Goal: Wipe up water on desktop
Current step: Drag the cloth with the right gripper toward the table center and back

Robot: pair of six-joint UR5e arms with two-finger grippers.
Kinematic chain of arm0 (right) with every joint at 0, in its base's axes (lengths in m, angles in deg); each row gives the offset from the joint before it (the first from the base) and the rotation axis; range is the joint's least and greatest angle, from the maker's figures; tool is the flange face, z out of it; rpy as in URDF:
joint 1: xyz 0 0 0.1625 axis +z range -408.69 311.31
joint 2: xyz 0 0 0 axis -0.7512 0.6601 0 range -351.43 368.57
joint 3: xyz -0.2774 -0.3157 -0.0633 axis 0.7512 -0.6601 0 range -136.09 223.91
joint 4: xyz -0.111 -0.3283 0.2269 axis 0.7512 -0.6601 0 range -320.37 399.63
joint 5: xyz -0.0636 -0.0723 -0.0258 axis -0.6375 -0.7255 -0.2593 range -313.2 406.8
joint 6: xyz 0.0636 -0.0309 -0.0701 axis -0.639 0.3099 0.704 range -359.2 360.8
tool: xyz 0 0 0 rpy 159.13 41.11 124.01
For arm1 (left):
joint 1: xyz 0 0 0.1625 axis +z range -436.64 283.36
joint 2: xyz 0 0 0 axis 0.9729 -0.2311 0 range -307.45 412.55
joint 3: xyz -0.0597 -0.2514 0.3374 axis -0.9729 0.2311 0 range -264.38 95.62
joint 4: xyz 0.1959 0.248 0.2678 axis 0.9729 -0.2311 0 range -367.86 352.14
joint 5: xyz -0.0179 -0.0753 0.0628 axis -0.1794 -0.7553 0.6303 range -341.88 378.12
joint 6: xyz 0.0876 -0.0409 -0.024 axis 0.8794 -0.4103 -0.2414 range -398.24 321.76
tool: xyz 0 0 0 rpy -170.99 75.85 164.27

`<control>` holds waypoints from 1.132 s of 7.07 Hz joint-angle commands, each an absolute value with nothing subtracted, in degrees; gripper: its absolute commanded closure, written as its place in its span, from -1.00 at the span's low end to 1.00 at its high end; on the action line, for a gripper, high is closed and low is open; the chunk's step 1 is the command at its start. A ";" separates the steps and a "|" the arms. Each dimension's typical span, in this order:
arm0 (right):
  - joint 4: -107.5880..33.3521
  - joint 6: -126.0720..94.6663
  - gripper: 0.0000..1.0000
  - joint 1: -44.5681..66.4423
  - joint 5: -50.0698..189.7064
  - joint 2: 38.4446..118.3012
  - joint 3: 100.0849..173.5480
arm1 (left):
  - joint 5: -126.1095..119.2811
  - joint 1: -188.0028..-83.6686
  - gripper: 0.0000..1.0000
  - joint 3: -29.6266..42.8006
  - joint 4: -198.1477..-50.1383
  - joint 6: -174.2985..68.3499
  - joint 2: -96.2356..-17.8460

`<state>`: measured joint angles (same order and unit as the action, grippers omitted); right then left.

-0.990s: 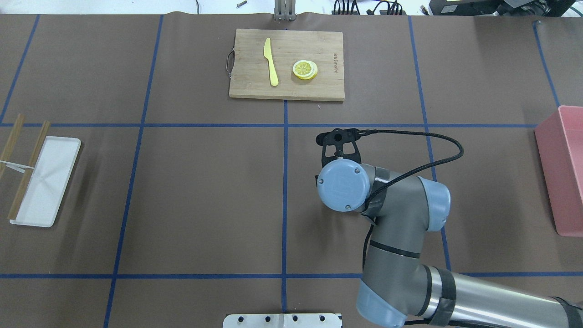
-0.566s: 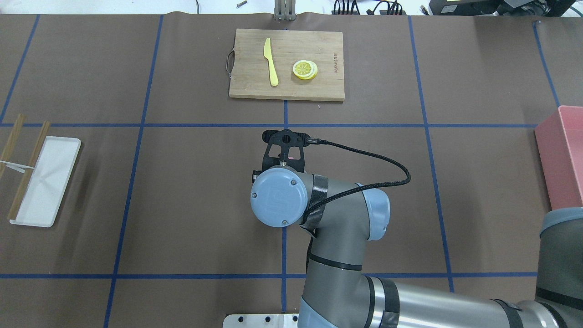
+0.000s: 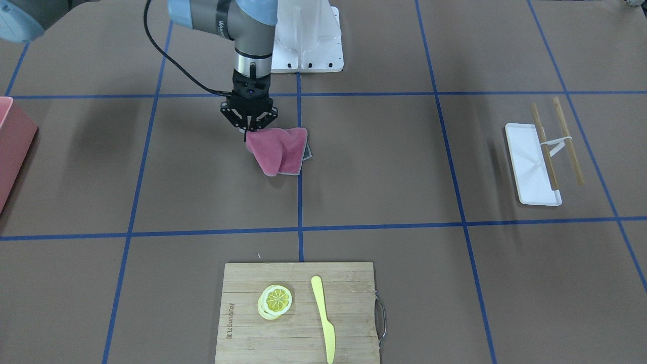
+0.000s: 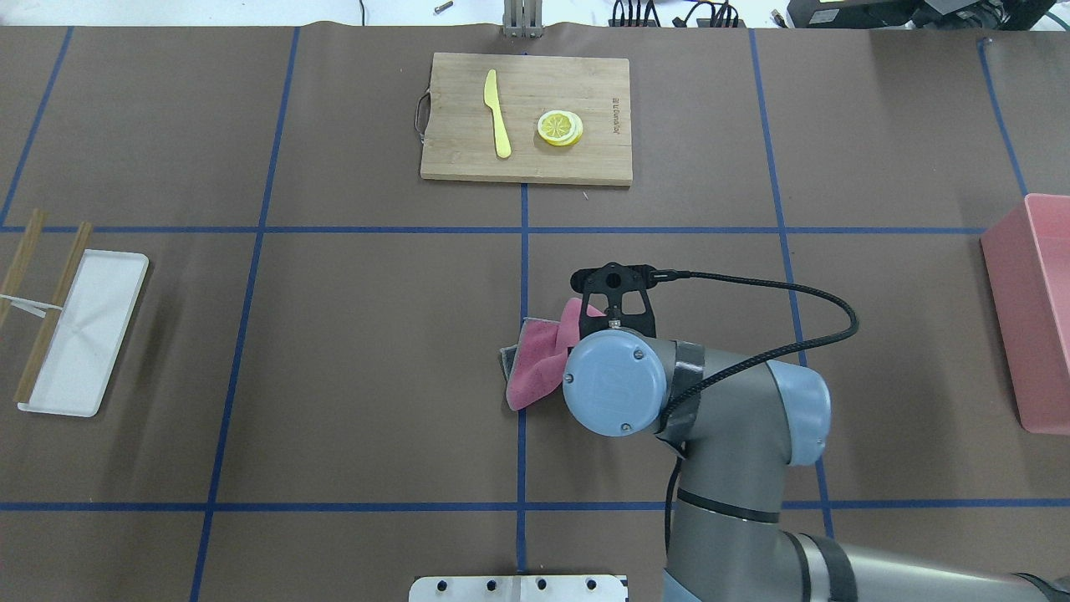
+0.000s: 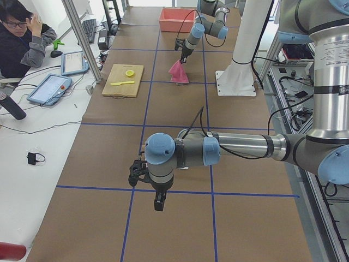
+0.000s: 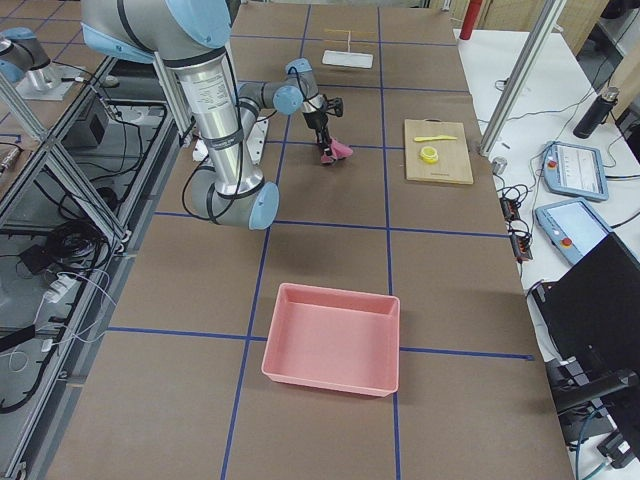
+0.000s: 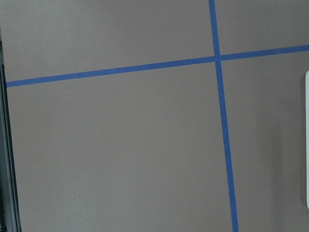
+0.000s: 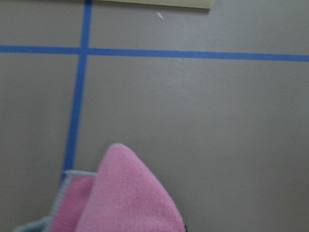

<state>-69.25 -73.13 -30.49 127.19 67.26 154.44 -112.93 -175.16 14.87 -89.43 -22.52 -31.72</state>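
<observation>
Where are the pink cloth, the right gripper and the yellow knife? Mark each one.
pink cloth (image 3: 279, 150): exterior front-facing view, middle of the bunched fabric.
right gripper (image 3: 247, 132): exterior front-facing view, between its fingertips, at the cloth's corner.
yellow knife (image 4: 498, 114): overhead exterior view, middle of its length.

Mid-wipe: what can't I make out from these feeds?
Water: no wet patch shows on the desktop; too faint, or under the pink cloth.
Right gripper: hidden by its own wrist overhead; the front view shows it shut on the cloth.
Left gripper: seen only in the left side view, open or shut unclear.
Pink bin: cut off by the overhead view's right edge.
</observation>
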 commanded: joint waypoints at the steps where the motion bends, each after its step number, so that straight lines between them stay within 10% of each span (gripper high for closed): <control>1: -84.17 -68.48 1.00 -29.80 127.66 74.80 165.16 | -112.93 -175.17 -0.98 14.93 -89.43 -22.51 -31.73; 5: -88.40 -62.41 1.00 -27.34 125.65 90.10 168.97 | -112.93 -175.17 -0.98 15.02 -89.43 -22.60 -31.73; 8: -87.64 -62.04 1.00 -27.42 124.93 80.97 166.19 | -113.01 -175.17 -0.98 15.20 -89.43 -22.60 -31.73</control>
